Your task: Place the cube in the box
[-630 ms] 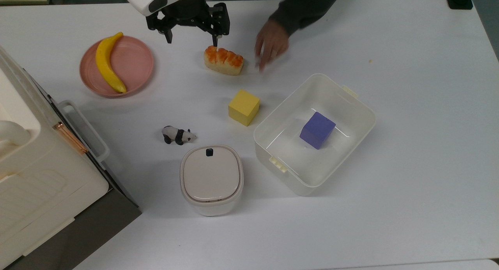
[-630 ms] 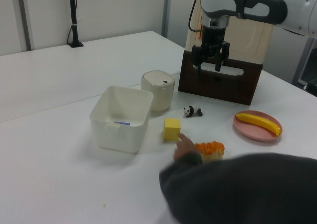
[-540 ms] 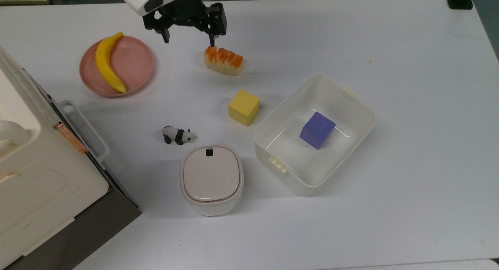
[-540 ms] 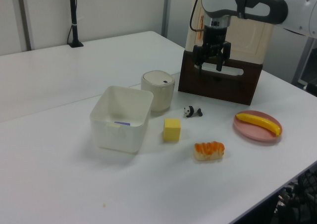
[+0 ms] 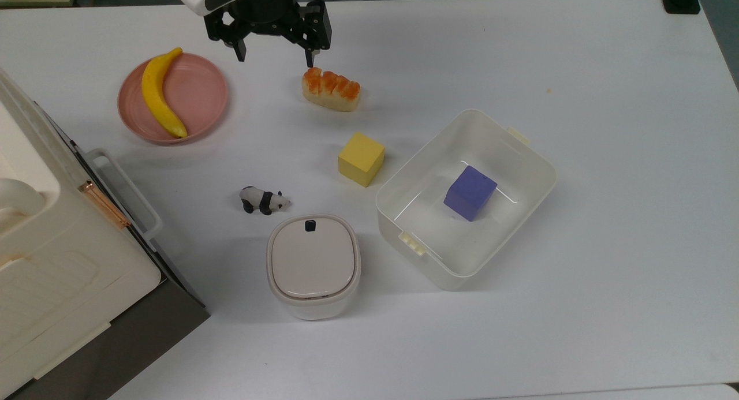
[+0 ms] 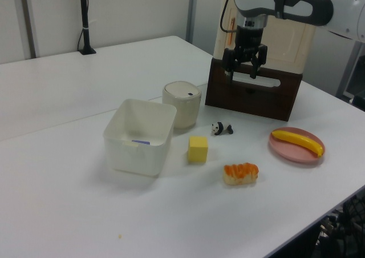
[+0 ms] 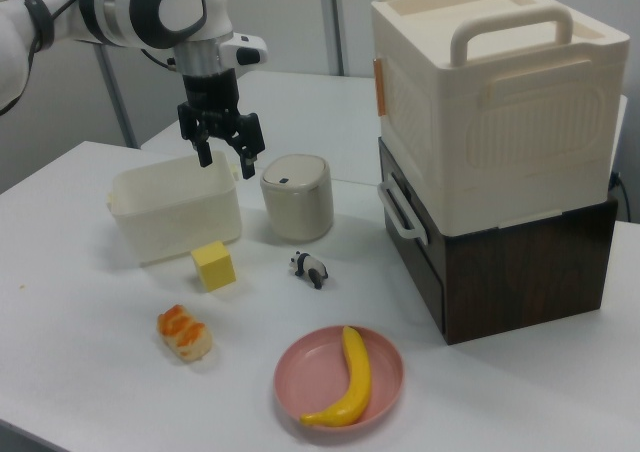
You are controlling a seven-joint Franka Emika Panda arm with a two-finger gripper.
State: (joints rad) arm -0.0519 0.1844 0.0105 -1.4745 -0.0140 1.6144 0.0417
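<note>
Top view shows the gripper (image 5: 272, 56) with fingers spread apart and holding nothing, high above the table (image 5: 606, 100) near the bread (image 5: 331, 89). The cube (image 5: 361, 159) sits on the table just beside the box (image 5: 522, 139), which holds a purple cube (image 5: 470, 193).

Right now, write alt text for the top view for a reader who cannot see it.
A yellow cube sits on a white table just outside a white tub that already holds a purple cube. The robot's open end effector hovers far from it, between a banana on a pink plate and a bread piece.
</note>
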